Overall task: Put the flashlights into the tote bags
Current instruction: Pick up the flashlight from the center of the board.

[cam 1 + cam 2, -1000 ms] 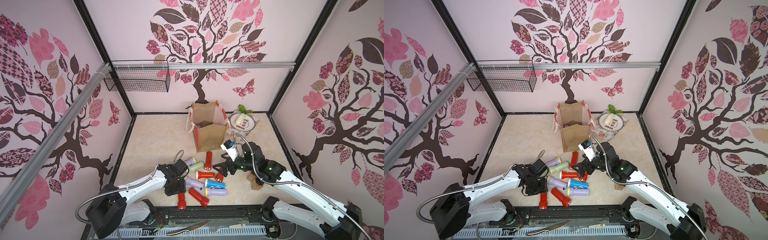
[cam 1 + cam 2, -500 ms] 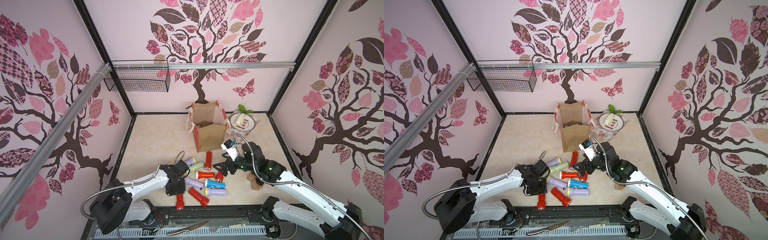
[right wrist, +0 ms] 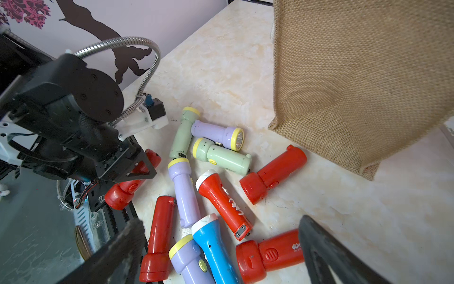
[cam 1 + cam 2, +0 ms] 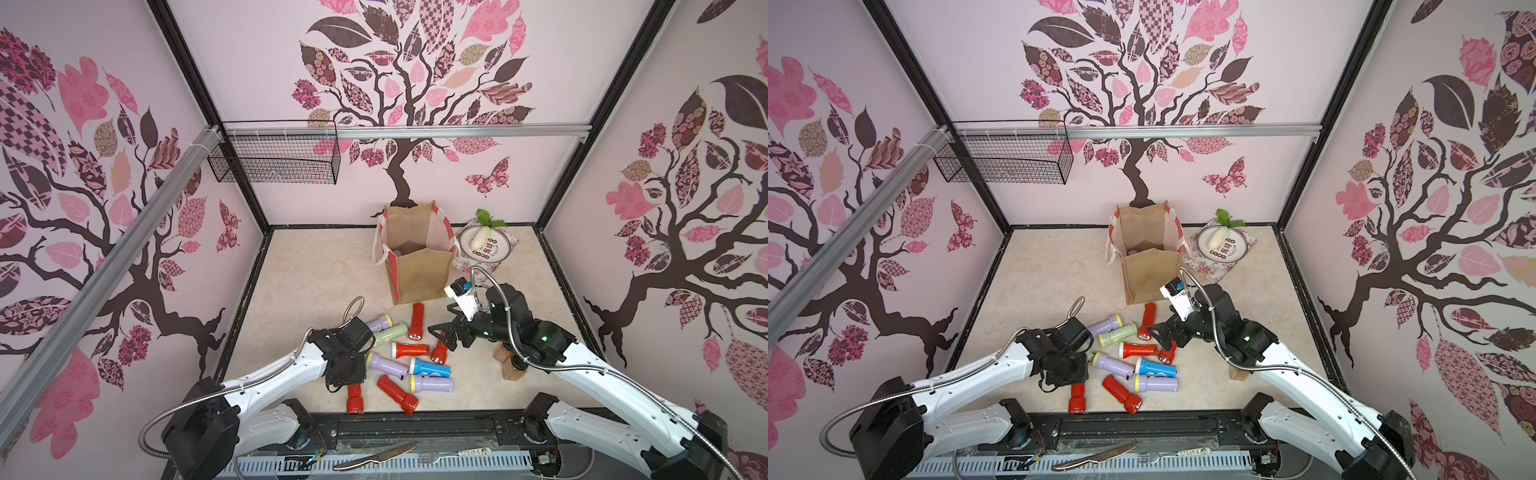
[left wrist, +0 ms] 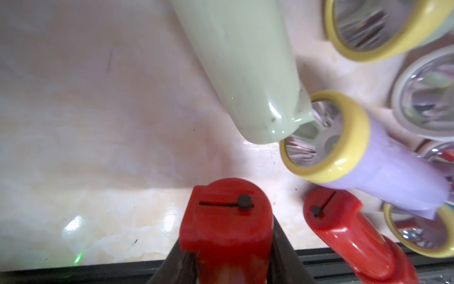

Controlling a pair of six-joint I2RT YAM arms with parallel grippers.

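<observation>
Red flashlight (image 5: 226, 216) at the table's (image 4: 316, 266) front edge, lying front-to-back, is pinched near its tail by the left gripper (image 5: 228, 255); the tote bag (image 4: 417, 270) stands just beyond the other flashlights (image 4: 415, 351), nearer the spread right gripper (image 3: 219, 221).

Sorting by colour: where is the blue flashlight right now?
In both top views, the blue flashlight lies in the pile's right part, beside a lilac flashlight on its near side, with a red flashlight beyond it.
</observation>
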